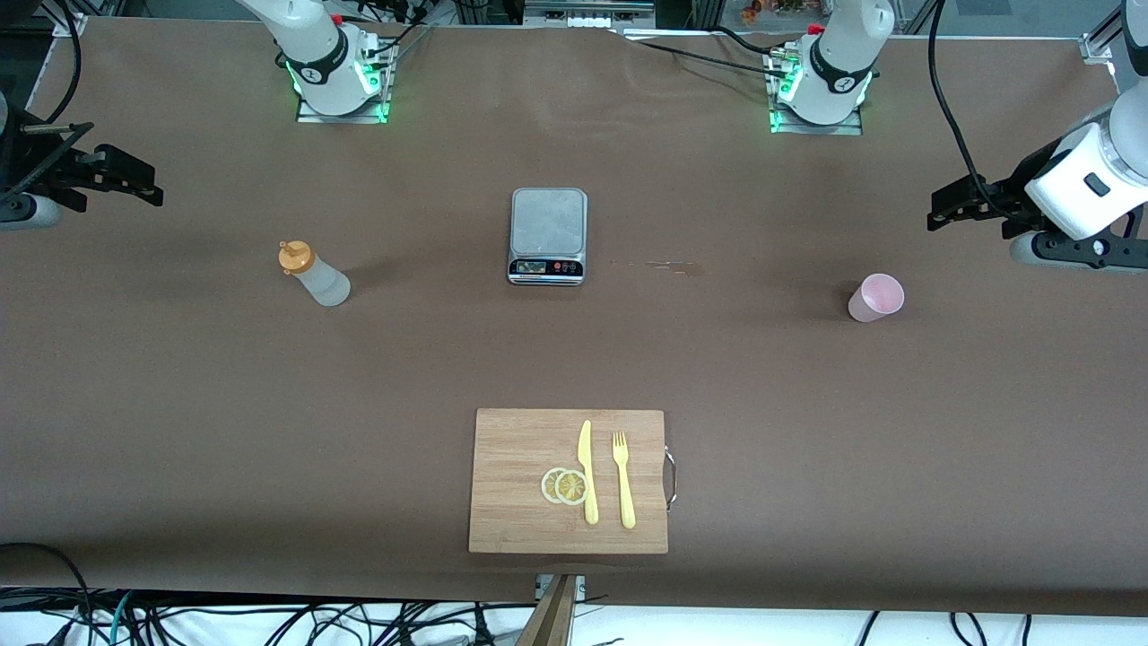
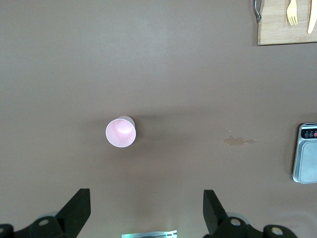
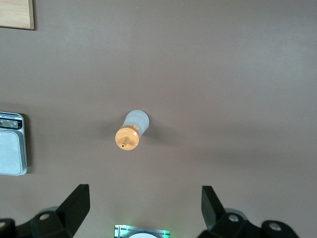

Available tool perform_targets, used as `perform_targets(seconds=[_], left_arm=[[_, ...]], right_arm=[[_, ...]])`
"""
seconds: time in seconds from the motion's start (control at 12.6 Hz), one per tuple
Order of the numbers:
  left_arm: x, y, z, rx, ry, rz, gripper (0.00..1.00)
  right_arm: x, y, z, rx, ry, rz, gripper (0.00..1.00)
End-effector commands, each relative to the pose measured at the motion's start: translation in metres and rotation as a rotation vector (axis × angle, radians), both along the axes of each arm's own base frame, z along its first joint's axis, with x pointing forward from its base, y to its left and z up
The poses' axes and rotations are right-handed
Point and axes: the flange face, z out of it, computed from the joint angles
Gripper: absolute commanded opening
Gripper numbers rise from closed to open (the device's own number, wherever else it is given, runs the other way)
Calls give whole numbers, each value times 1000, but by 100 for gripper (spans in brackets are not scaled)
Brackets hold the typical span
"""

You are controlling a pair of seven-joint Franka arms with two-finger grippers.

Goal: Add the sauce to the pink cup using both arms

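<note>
The sauce bottle, translucent with an orange cap, stands on the brown table toward the right arm's end; it also shows in the right wrist view. The pink cup stands upright and looks empty toward the left arm's end; it also shows in the left wrist view. My right gripper hangs open and empty high over the table's end, apart from the bottle, its jaws wide in its wrist view. My left gripper hangs open and empty high above the table near the cup, jaws wide.
A grey kitchen scale sits mid-table between bottle and cup. A wooden cutting board near the front camera carries a yellow knife, a yellow fork and lemon slices. A small pale stain lies beside the scale.
</note>
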Motion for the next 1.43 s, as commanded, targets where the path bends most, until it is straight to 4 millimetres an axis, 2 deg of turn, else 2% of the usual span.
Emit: perform_targets(seconds=[0.0, 0.32, 0.4, 0.48, 0.63, 0.71, 1.03, 1.11, 1.35], left_arm=[[3, -3, 5, 3, 9, 5, 100], [3, -3, 5, 3, 9, 5, 100], [3, -3, 5, 2, 9, 5, 100], [3, -2, 5, 2, 9, 6, 100], [3, -2, 5, 2, 9, 6, 100], [3, -2, 5, 2, 9, 6, 100], [4, 0, 5, 2, 9, 11, 100], [3, -1, 5, 2, 9, 9, 100], [4, 2, 5, 2, 9, 14, 100]], right_arm=[[-2, 1, 5, 12, 1, 9, 100], [-3, 2, 4, 11, 9, 2, 100], [1, 4, -5, 10, 28, 18, 100], [1, 6, -4, 1, 26, 19, 100], [2, 0, -3, 14, 22, 9, 100], [2, 2, 1, 14, 18, 14, 100], [0, 14, -4, 8, 62, 37, 100], [-2, 20, -3, 7, 67, 47, 100], [-3, 22, 5, 9, 52, 58, 100]])
